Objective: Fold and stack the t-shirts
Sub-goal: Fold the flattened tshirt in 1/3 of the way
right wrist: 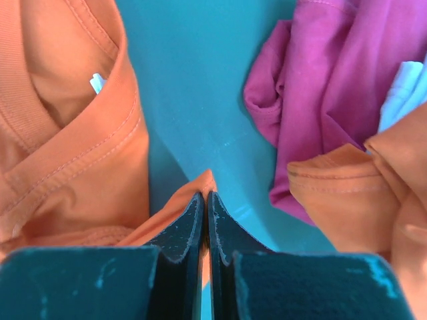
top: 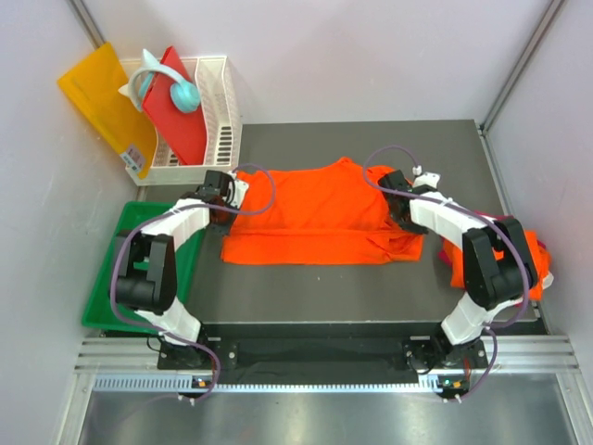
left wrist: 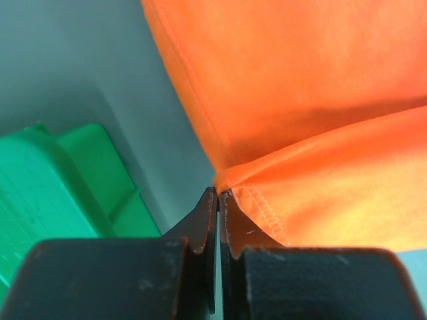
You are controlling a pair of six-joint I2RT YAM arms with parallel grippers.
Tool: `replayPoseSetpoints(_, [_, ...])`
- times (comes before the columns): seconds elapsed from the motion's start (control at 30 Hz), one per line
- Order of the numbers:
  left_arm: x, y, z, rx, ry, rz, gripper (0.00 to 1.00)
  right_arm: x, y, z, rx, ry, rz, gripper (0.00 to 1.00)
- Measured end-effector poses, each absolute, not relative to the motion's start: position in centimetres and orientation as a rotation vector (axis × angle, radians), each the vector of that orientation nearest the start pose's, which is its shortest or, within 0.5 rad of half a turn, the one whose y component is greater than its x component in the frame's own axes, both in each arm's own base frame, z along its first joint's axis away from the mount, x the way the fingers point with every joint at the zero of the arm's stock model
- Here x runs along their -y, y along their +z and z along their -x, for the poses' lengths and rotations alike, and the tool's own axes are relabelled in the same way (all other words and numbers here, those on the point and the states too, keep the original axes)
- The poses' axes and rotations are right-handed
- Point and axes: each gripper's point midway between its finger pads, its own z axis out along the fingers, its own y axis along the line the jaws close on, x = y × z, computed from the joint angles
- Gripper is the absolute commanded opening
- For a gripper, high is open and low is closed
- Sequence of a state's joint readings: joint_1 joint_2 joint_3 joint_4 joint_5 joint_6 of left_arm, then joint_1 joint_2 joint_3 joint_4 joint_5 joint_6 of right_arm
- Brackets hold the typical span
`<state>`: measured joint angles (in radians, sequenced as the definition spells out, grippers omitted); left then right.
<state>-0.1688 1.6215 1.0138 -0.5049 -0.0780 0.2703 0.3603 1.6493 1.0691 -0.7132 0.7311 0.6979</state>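
Observation:
A bright orange t-shirt (top: 320, 218) lies spread across the dark table, with a folded band along its near edge. My left gripper (top: 225, 199) is at the shirt's left edge. In the left wrist view it (left wrist: 218, 192) is shut on a hemmed corner of the orange cloth (left wrist: 300, 100). My right gripper (top: 400, 199) is at the shirt's right edge. In the right wrist view it (right wrist: 205, 195) is shut on a tip of orange cloth (right wrist: 73, 153). A magenta-pink shirt (right wrist: 320, 87) and another orange shirt (right wrist: 360, 193) lie crumpled to the right.
The crumpled pile of shirts (top: 530, 248) sits at the table's right edge behind my right arm. A green tray (top: 104, 297) lies off the left edge. A white basket (top: 220, 111) at the back left holds a red board (top: 181, 120), beside a yellow sheet (top: 97, 97).

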Motion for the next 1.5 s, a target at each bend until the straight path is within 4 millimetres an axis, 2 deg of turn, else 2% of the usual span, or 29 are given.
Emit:
replayPoseSetpoints(0.1, [3.4,4.2,-34.5,-2.634,0.135,-0.553,0.00,-1.8,6.3,-32.6,-2.418,-0.647,-0.544,0.00])
replayPoseSetpoints(0.17, [3.4,4.1,-34.4,-2.638,0.136,-0.551,0.07,-1.8,6.0,-32.6,-2.426,-0.652,-0.537,0.02])
replayPoseSetpoints(0.2, [3.4,4.1,-34.5,-2.637,0.136,-0.550,0.17,-1.8,5.9,-32.6,-2.428,-0.652,-0.534,0.08])
replayPoseSetpoints(0.23, [3.4,4.1,-34.5,-2.635,0.136,-0.548,0.20,-1.8,5.9,-32.7,-2.429,-0.651,-0.530,0.20])
replayPoseSetpoints(0.27, [3.4,4.2,-34.6,-2.633,0.137,-0.546,0.25,-1.8,5.9,-32.8,-2.428,-0.649,-0.527,0.25])
replayPoseSetpoints(0.3, [3.3,4.3,-34.7,-2.631,0.139,-0.542,0.37,-1.9,5.9,-32.9,-2.426,-0.647,-0.523,0.31])
replayPoseSetpoints(0.33, [3.2,4.5,-34.8,-2.626,0.145,-0.533,0.54,-1.9,6.0,-32.9,-2.425,-0.646,-0.518,0.42])
replayPoseSetpoints(0.4, [3.1,5.2,-35.3,-2.610,0.146,-0.511,0.70,-1.9,6.5,-33.1,-2.419,-0.638,-0.512,0.51])
replayPoseSetpoints(0.43, [3.0,5.9,-35.5,-2.595,0.146,-0.493,0.85,-2.0,7.1,-33.3,-2.408,-0.624,-0.510,0.55])
replayPoseSetpoints(0.47, [3.0,6.8,-35.9,-2.574,0.143,-0.474,0.89,-2.0,8.0,-33.5,-2.390,-0.606,-0.514,0.56])
replayPoseSetpoints(0.6, [3.5,11.7,-37.3,-2.451,0.111,-0.422,0.90,-2.6,12.6,-34.7,-2.285,-0.503,-0.540,0.57])
replayPoseSetpoints(0.73, [5.1,16.4,-37.0,-2.326,0.000,-0.429,0.78,-3.5,16.1,-34.1,-2.205,-0.409,-0.542,0.50])
replayPoseSetpoints(0.8, [6.1,17.4,-36.2,-2.300,-0.070,-0.462,0.71,-4.3,16.2,-33.1,-2.200,-0.370,-0.525,0.48])
replayPoseSetpoints(0.87, [7.2,17.3,-35.2,-2.294,-0.142,-0.508,0.66,-5.5,14.9,-31.4,-2.230,-0.342,-0.485,0.42])
replayPoseSetpoints(0.97, [8.1,15.4,-33.7,-2.355,-0.211,-0.572,0.46,-7.2,11.3,-28.6,-2.320,-0.337,-0.413,0.32])
replayPoseSetpoints(1.0, [8.3,14.4,-33.3,-2.394,-0.232,-0.583,0.33,-7.6,10.2,-27.7,-2.352,-0.343,-0.391,0.28])
replayPoseSetpoints(1.07, [8.5,12.4,-32.6,-2.470,-0.261,-0.601,0.21,-8.2,8.5,-26.3,-2.399,-0.356,-0.360,0.26])
replayPoseSetpoints(1.1, [8.5,11.5,-32.3,-2.506,-0.271,-0.611,0.10,-8.5,8.0,-25.9,-2.412,-0.357,-0.357,0.25])
replayPoseSetpoints(1.13, [8.5,10.7,-32.1,-2.534,-0.279,-0.620,0.04,-8.8,7.6,-25.7,-2.425,-0.358,-0.351,0.25])
replayPoseSetpoints(1.2, [8.5,9.5,-31.6,-2.577,-0.293,-0.631,0.00,-9.4,7.1,-25.5,-2.433,-0.353,-0.353,0.25])
replayPoseSetpoints(1.33, [8.5,8.2,-31.0,-2.634,-0.314,-0.640,0.00,-10.1,6.8,-25.5,-2.436,-0.344,-0.366,0.25])
replayPoseSetpoints(1.5, [8.5,6.8,-30.8,-2.681,-0.327,-0.645,0.00,-11.0,7.1,-26.7,-2.427,-0.331,-0.385,0.25])
